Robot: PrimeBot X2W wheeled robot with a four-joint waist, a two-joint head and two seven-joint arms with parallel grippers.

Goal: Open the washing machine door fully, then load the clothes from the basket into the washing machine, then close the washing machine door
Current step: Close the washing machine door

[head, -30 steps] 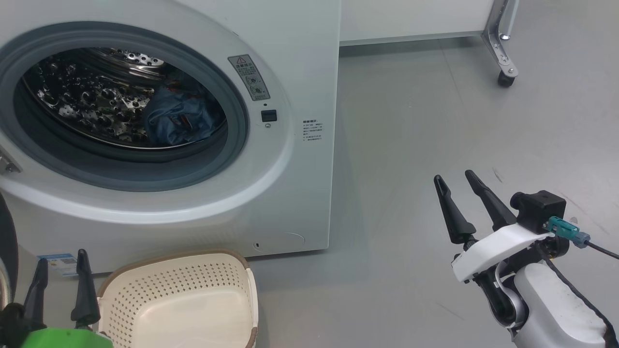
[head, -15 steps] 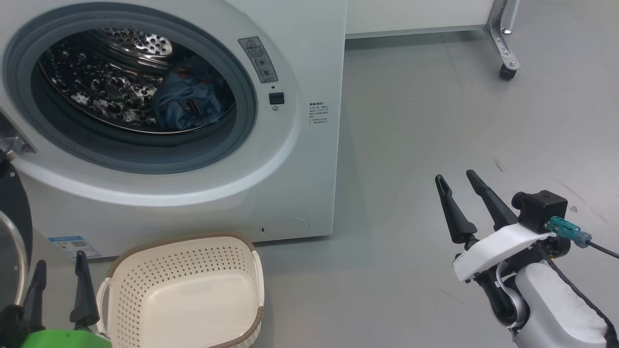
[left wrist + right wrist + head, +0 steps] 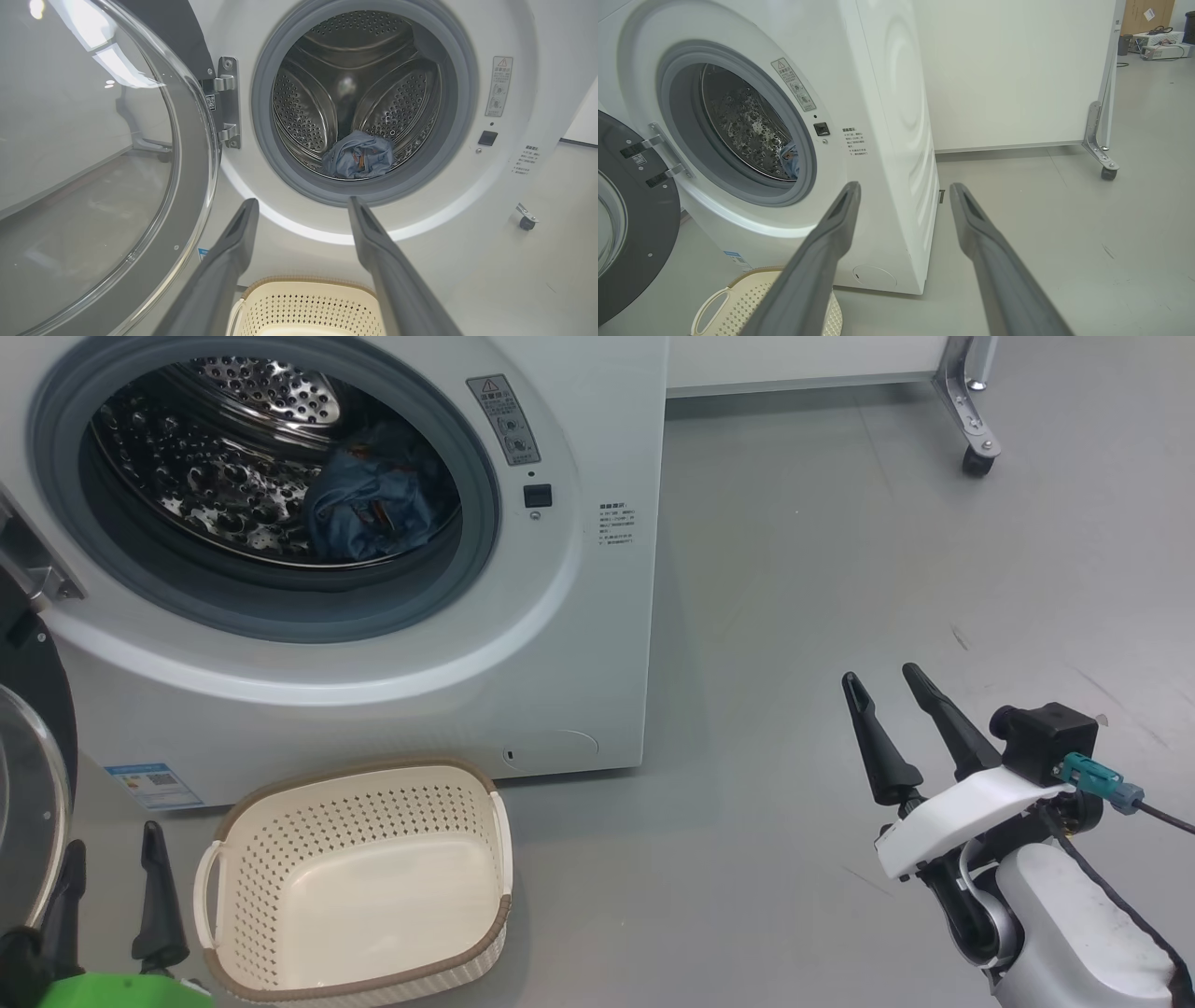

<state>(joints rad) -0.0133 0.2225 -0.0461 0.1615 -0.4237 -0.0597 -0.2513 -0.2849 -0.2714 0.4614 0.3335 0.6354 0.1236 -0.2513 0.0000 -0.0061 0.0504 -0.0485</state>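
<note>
The white washing machine stands with its round door swung wide to the left on its hinge. Light blue clothes lie bunched at the bottom of the steel drum, also seen as clothes from the left wrist. The cream basket sits on the floor below the opening, with nothing in it. My left gripper hovers open just left of the basket, by the door's edge. My right gripper is open over bare floor, well right of the machine.
A white partition on a castor leg stands behind and right of the machine. Grey floor spreads to the right. A blue label sticker is low on the machine's front.
The whole head view has shifted, so the machine and basket sit higher and more to the right in it: the camera moved. Both grippers stay open and empty.
</note>
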